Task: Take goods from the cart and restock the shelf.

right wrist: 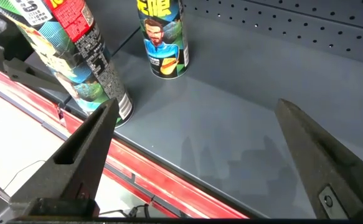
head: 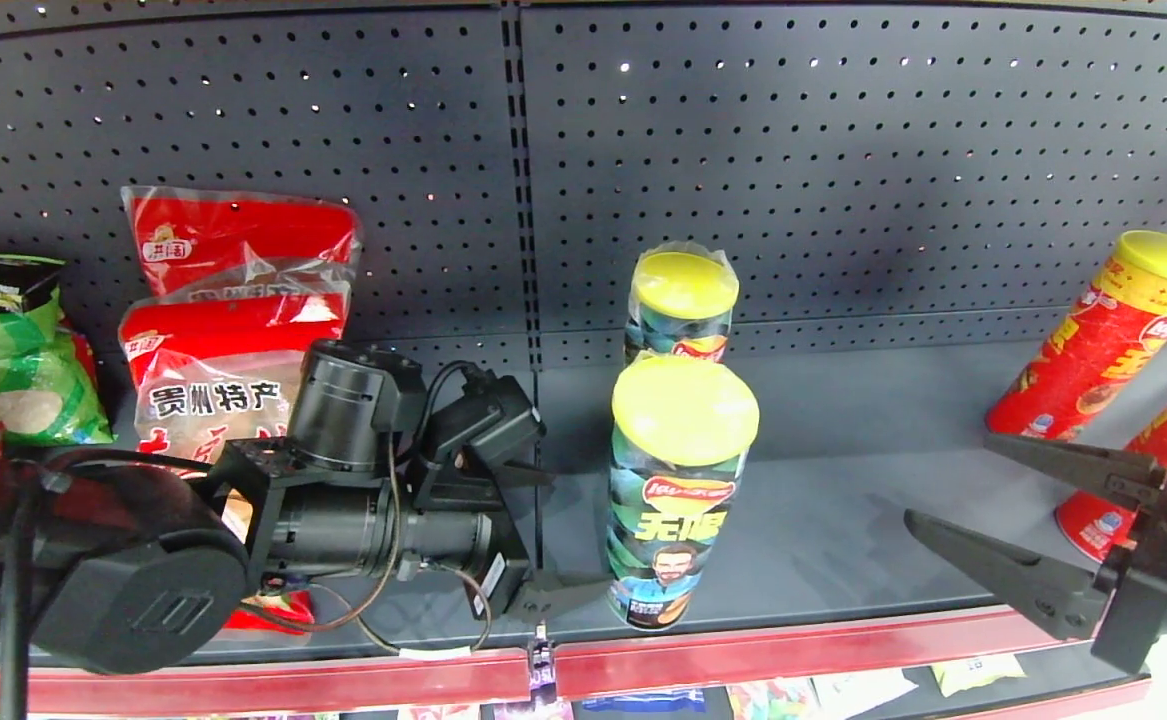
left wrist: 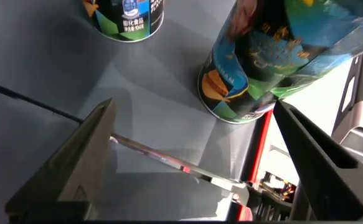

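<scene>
In the middle of the head view I count two round cans of chips. Each has a blue-green printed wrap and a flat yellow plastic lid. The front can stands upright near the front edge of the shelf. The back can stands upright behind it, close to the pegboard wall, with clear film around its top. At the right edge there are two red cans with yellow lids, the lower one partly hidden by my right arm. At the left I count two red bags of shiny plastic, one behind the other. At the far left are green bags, and I cannot tell how many. The shelf is smooth dark grey metal with a red rail along its front, and the wall has rows of small holes.

My left tool, at the lower centre-left, is spread wide and holds nothing. Its tips are just beside the foot of the front can, and I cannot tell if they touch it. My right tool, at the lower right, is also wide apart and empty, over bare shelf.
</scene>
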Tool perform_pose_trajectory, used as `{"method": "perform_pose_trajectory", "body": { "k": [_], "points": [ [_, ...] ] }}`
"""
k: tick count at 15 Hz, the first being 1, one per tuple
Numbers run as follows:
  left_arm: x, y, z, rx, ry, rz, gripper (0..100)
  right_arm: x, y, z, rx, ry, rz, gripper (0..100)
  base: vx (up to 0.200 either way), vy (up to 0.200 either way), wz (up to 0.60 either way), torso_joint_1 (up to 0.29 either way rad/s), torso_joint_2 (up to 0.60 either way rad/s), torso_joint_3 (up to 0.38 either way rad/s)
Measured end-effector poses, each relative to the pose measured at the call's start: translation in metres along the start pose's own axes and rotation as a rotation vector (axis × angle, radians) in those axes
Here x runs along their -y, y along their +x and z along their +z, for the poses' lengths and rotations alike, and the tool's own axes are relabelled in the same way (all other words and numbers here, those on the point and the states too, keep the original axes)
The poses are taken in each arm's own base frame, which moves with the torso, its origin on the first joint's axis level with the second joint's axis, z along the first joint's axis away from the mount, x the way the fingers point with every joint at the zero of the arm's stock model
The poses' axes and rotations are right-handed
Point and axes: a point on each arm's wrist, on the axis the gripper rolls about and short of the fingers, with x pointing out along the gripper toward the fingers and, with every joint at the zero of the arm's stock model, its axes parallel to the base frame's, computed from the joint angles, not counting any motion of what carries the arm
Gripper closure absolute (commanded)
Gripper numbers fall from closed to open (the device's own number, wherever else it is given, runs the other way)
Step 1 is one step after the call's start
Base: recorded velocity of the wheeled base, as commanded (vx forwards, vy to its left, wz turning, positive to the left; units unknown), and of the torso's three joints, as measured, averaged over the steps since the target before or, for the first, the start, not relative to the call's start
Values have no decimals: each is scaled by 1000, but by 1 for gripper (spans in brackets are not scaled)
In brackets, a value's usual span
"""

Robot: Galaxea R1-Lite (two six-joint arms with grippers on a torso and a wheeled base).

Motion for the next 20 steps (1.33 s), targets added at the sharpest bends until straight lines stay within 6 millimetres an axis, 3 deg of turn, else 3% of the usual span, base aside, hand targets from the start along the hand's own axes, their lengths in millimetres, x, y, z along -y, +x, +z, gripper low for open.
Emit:
{"method": "perform_pose_trajectory", "body": {
  "k": [20],
  "points": [
    [-4, 11, 3, -3, 14, -2, 0, 1, 0, 2, 6, 1, -6, 0, 0, 0, 0, 0, 0, 0]
  ]
}}
